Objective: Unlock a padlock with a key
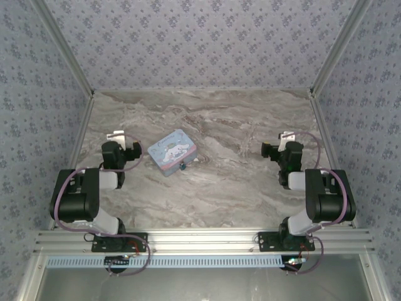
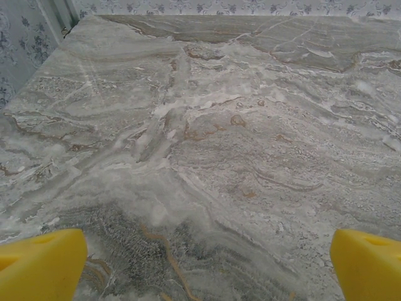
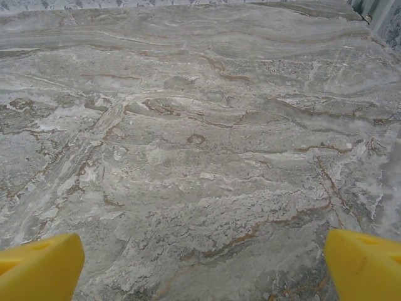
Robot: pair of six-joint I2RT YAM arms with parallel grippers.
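Grey-brown marbled tabletop (image 1: 238, 188) carries a pastel-blue tin box (image 1: 174, 150) with a cartoon print on its lid, lying flat and turned at an angle, left of centre. The padlock (image 1: 182, 167) is seen from the top view as a very small dark, teal-tinged item at the tin's near edge, about midway along it and apparently touching the tin; it is too small to tell its shackle position or whether anything is in it. The left gripper (image 1: 118, 139) stands to the left of the tin, near it but not touching, and points towards the far wall. The right gripper (image 1: 286, 139) stands well apart from the tin on the right side of the tabletop, at about the same depth. In the left wrist view the left gripper (image 2: 205, 266) has its yellow fingers (image 2: 41, 263) spread wide, one at each lower corner, with bare marbled surface between them. The right wrist view shows the same for the right gripper (image 3: 203, 266): yellow fingers (image 3: 366, 263) set wide apart and nothing held. Both arms are folded back over their bases at the near rail (image 1: 200, 238). Blue-grey patterned walls (image 1: 200, 44) enclose the tabletop on three sides.
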